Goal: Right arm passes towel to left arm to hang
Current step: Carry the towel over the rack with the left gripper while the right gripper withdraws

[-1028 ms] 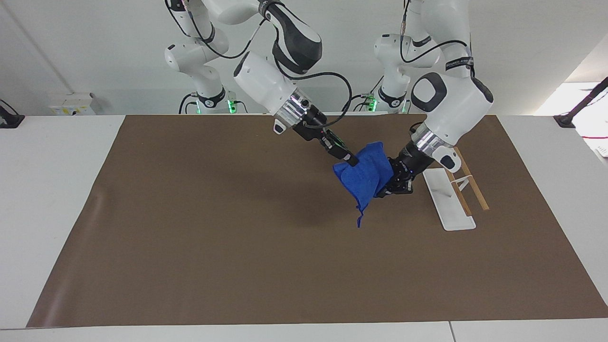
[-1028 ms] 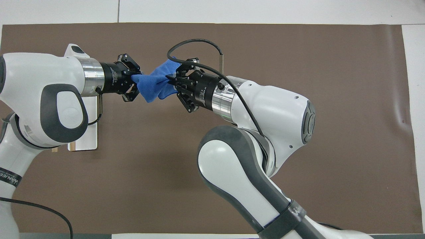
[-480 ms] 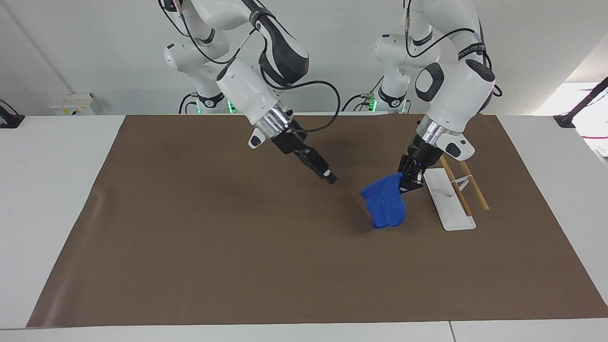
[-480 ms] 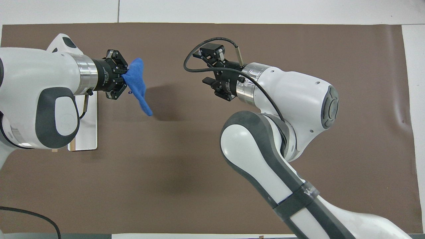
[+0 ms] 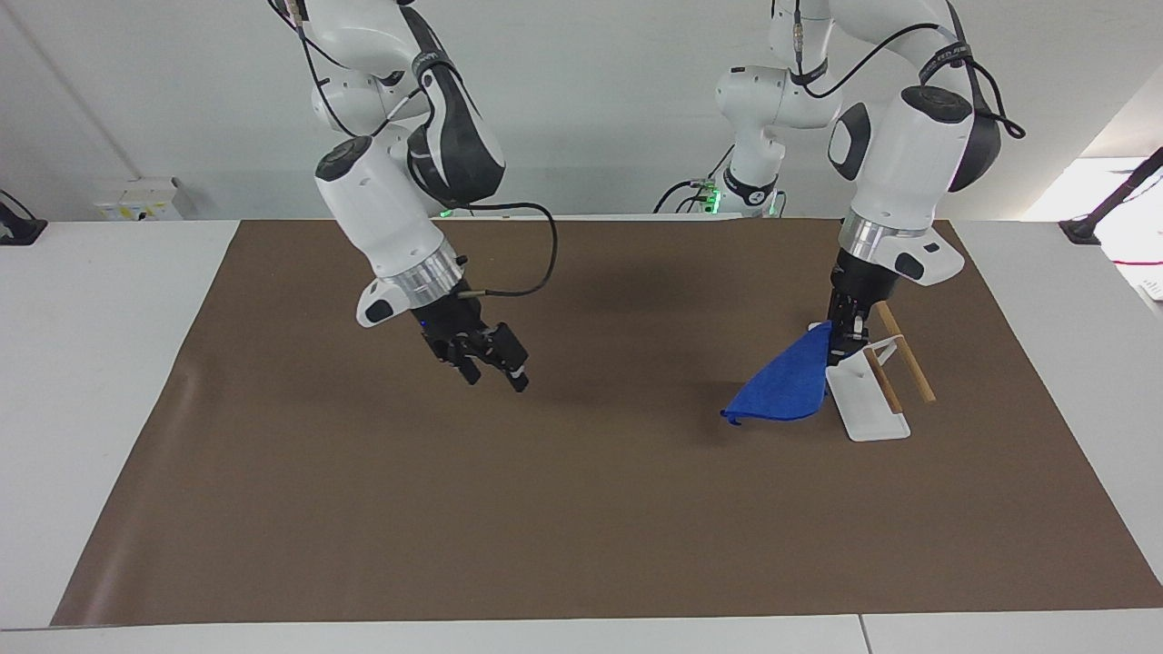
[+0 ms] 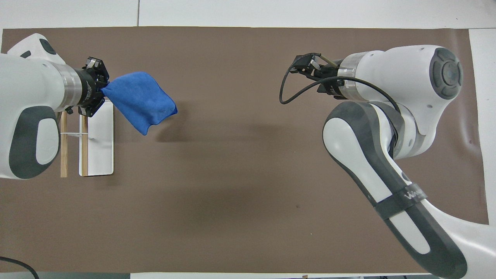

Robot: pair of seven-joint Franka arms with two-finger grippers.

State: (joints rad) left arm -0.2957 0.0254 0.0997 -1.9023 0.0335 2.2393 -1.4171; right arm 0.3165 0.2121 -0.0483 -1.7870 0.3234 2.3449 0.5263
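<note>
The left gripper (image 5: 845, 338) is clamped on a corner of the blue towel (image 5: 783, 389), which hangs mostly over the mat beside the white hanging rack (image 5: 868, 400). The right gripper (image 5: 491, 361) hovers with its fingers apart over bare brown mat (image 5: 581, 509), well apart from the towel. Lettering on the arm bands is too small to read, and the rack's wooden rails are partly hidden under the left arm (image 6: 31, 112).

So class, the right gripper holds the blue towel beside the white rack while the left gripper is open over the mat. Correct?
No, the arms are swapped. The facing view shows the left gripper holding the towel beside the white rack; the right gripper is open over the mat.
</note>
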